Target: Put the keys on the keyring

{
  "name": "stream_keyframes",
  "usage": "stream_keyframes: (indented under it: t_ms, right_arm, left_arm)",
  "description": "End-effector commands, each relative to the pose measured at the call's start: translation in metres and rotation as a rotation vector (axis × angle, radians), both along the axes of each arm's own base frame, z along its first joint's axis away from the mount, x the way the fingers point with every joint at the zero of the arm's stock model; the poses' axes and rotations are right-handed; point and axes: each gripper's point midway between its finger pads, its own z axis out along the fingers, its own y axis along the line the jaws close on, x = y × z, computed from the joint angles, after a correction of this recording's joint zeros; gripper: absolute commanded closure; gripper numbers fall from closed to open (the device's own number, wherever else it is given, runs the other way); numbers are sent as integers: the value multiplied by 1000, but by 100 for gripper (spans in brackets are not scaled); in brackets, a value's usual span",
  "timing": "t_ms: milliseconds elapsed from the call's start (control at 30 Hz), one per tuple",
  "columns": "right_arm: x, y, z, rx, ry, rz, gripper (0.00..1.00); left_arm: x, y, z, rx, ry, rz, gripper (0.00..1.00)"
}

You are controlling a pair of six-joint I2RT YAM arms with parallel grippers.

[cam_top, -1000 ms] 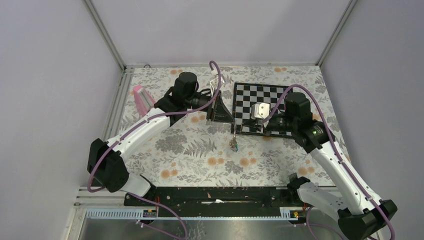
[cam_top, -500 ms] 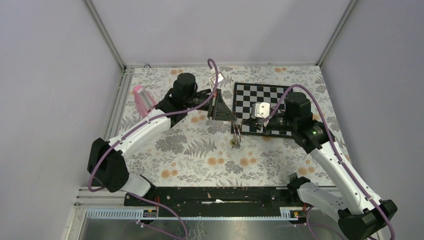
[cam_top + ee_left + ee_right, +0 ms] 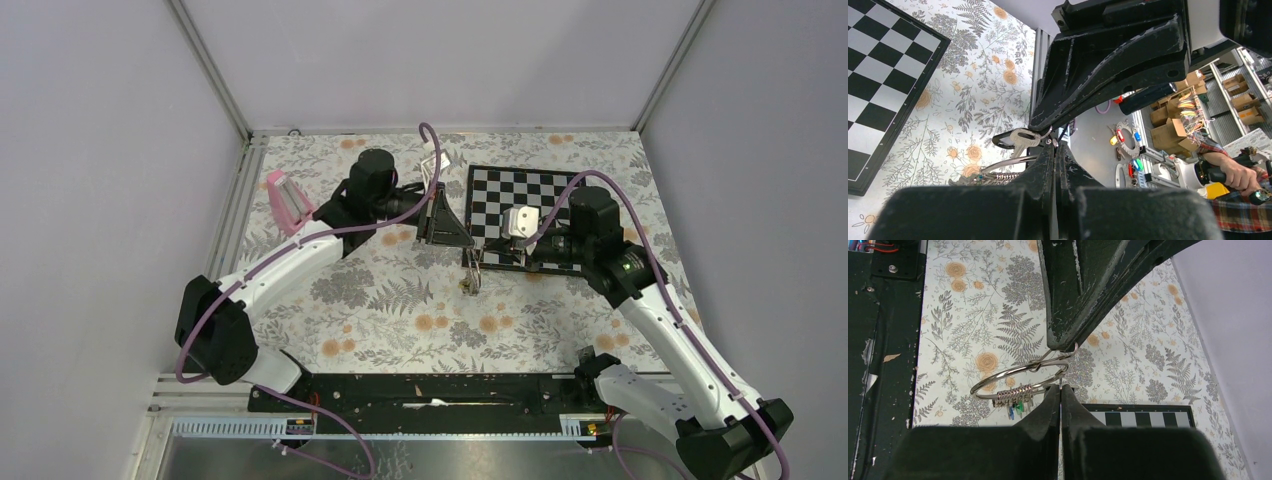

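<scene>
**Q:** Where is the keyring?

**A:** The keyring (image 3: pixel 1015 392) hangs in the air between my 2 fingertips. In the overhead view that is just right of centre, at the lower left corner of the chessboard (image 3: pixel 520 190) and above the floral cloth (image 3: pixel 400 310). In my right wrist view its big wire loops sit mid-frame, with the green and blue tags (image 3: pixel 1018 410) dangling beneath a tight coil of small rings.

**Q:** What is your right gripper doing?

**A:** My right gripper (image 3: pixel 1060 390) has its fingers pressed together on a thin silver piece, likely the key seen edge-on, just below the right end of the big loop.

**Q:** And the left?

**A:** My left gripper (image 3: pixel 1055 150) is also closed, with no gap between the fingers. A small wire loop at the top of the bunch is caught at its tip. It comes in from the top of the right wrist view and meets the ring just above my right fingertips.

**Q:** The keys?

**A:** 1 silver key (image 3: pixel 1023 139) shows in my left wrist view, left of centre and just beside my left fingertips, with thin wire running through its head. A dark rounded piece lies behind it. I cannot tell whether that is the black-headed key.
</scene>
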Motion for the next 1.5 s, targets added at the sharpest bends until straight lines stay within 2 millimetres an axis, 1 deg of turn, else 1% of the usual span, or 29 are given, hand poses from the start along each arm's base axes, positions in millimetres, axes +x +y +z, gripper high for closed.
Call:
stream_keyframes:
  t_ms: [0, 100, 567, 1000, 1467]
  right_arm:
    - [-5, 4, 10, 36, -31, 27, 100]
    - [-7, 5, 10, 40, -26, 36, 100]
    - [-11, 6, 9, 43, -19, 53, 100]
    - [-11, 5, 4, 41, -19, 51, 100]
    - [-13, 8, 6, 56, 1, 68, 100]
  left_arm:
    - [-7, -3, 18, -57, -119, -43, 100]
    - [-6, -4, 17, -51, -134, -40, 100]
    - [0, -9, 10, -30, -95, -20, 100]
    - [0, -10, 10, -27, -102, -20, 100]
    - [-2, -11, 11, -31, -103, -29, 100]
